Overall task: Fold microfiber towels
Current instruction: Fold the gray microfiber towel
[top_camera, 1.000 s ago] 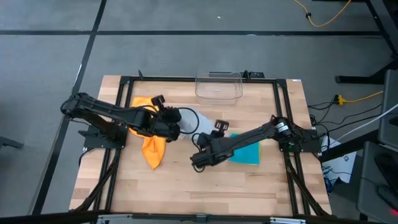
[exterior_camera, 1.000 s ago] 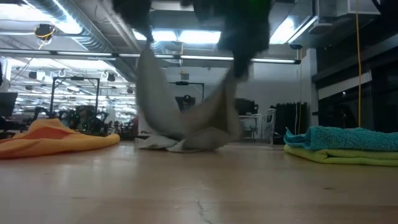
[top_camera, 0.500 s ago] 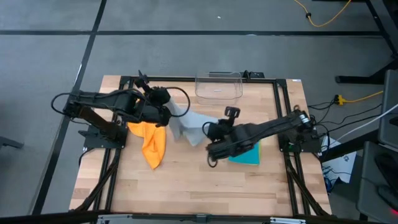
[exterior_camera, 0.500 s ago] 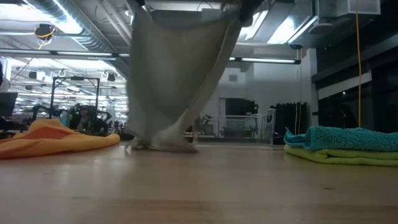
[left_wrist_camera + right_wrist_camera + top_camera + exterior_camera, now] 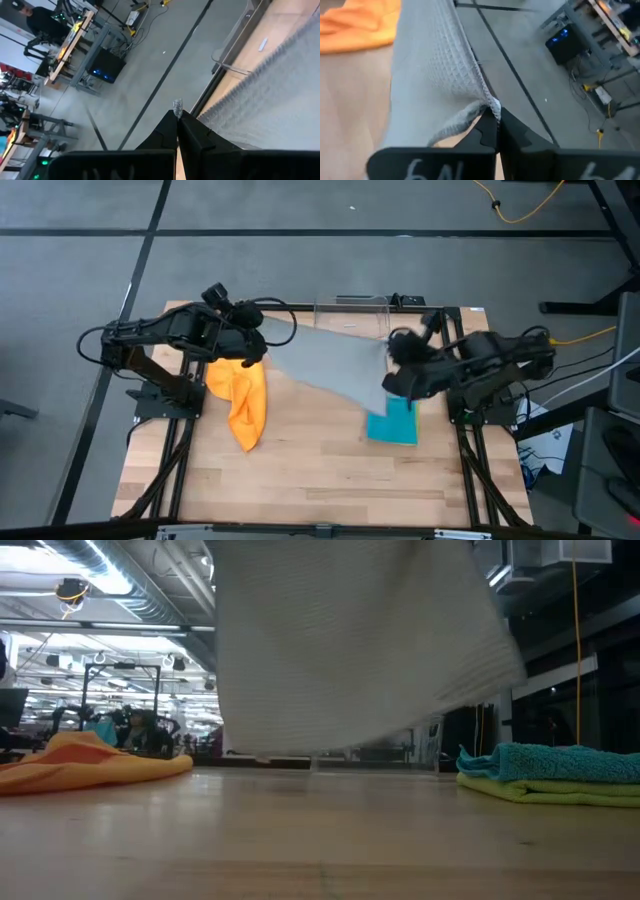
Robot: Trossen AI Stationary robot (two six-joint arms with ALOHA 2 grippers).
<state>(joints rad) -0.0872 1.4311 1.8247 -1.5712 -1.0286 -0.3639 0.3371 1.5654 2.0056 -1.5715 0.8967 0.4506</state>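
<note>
The light grey towel (image 5: 335, 363) hangs spread out between my two grippers, lifted off the table; in the low view it (image 5: 350, 650) hangs as a wide sheet. My left gripper (image 5: 268, 330) is shut on its left corner, my right gripper (image 5: 390, 370) on its right corner. The orange towel (image 5: 243, 402) lies crumpled on the table at the left. The teal towel (image 5: 395, 423) lies folded on the lime green one (image 5: 545, 793) at the right. My left gripper pinches a corner of the grey towel (image 5: 177, 106) between its two shut fingertips; the cloth runs away from it, drawn out toward the other arm. My right gripper pinches the opposite corner (image 5: 492, 109) between its shut fingertips; the cloth bunches at the tips and hangs spread, clear of the table.
A clear plastic bin (image 5: 351, 318) stands at the table's far edge, behind the spread towel. Bare wood lies in the near half of the table (image 5: 310, 470). A person shows in the room beyond in the left wrist view (image 5: 42, 22).
Both grippers have risen and drawn apart, the left toward the far left, the right toward the table's right edge. The grey towel, bunched and touching the table a second ago, has been lifted clear and spread out wide between them.
</note>
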